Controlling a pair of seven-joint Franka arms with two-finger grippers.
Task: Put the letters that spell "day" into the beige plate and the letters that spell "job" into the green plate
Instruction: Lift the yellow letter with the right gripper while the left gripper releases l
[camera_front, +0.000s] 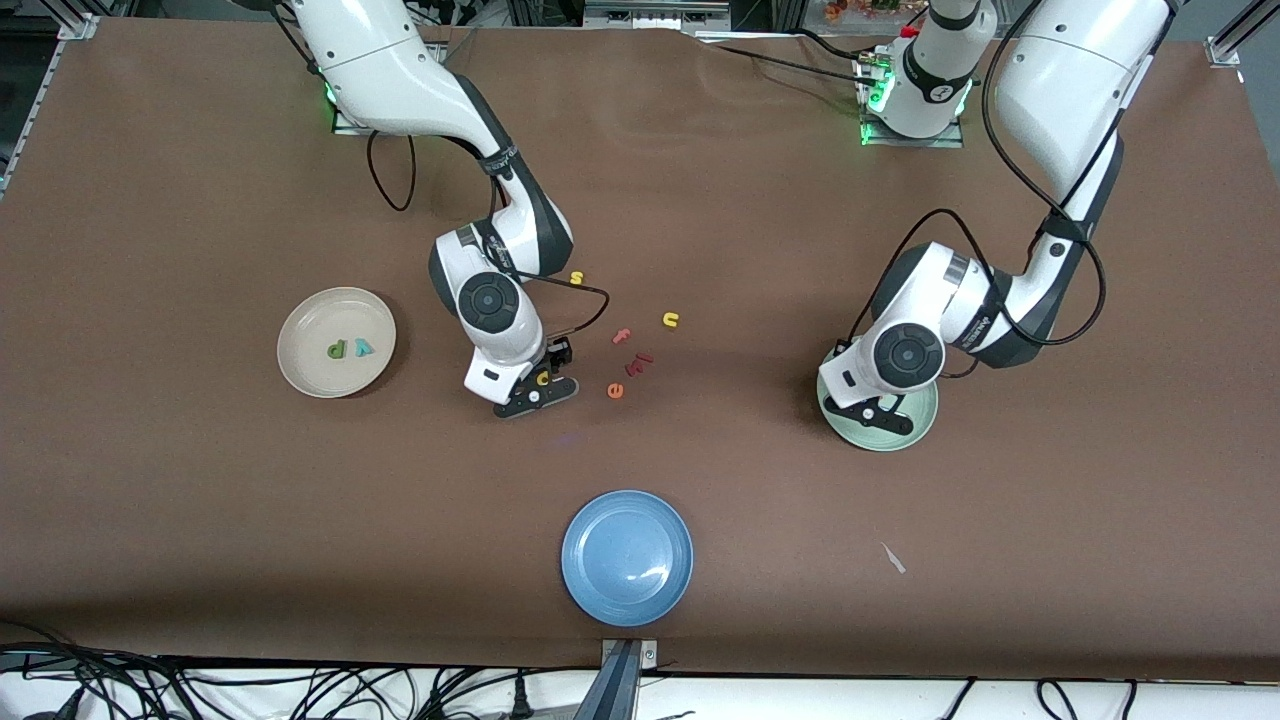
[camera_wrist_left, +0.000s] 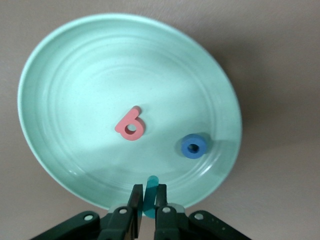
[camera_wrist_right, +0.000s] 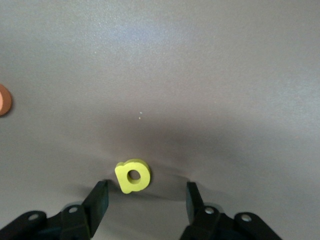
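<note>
The beige plate (camera_front: 336, 342) holds a green d (camera_front: 337, 349) and a teal y (camera_front: 364, 347). Beside it, my right gripper (camera_front: 540, 385) (camera_wrist_right: 146, 199) stands open low over the table. The yellow a (camera_front: 543, 378) (camera_wrist_right: 133, 176) lies flat between its fingertips and touches neither. My left gripper (camera_front: 885, 412) (camera_wrist_left: 148, 205) hangs over the green plate (camera_front: 915, 428) (camera_wrist_left: 100, 75), near its rim. It is shut on the teal j (camera_wrist_left: 150, 192), which stands upright between the fingers. A pinkish-red b (camera_wrist_left: 131, 126) and a blue o (camera_wrist_left: 193, 146) lie in that plate.
Loose letters lie near the right gripper, toward the table's middle: a yellow s (camera_front: 576, 277), a yellow u (camera_front: 670, 320), a pink f (camera_front: 621, 336), a dark red letter (camera_front: 639, 364) and an orange e (camera_front: 615, 390) (camera_wrist_right: 4, 99). A blue plate (camera_front: 626, 557) sits nearest the front camera.
</note>
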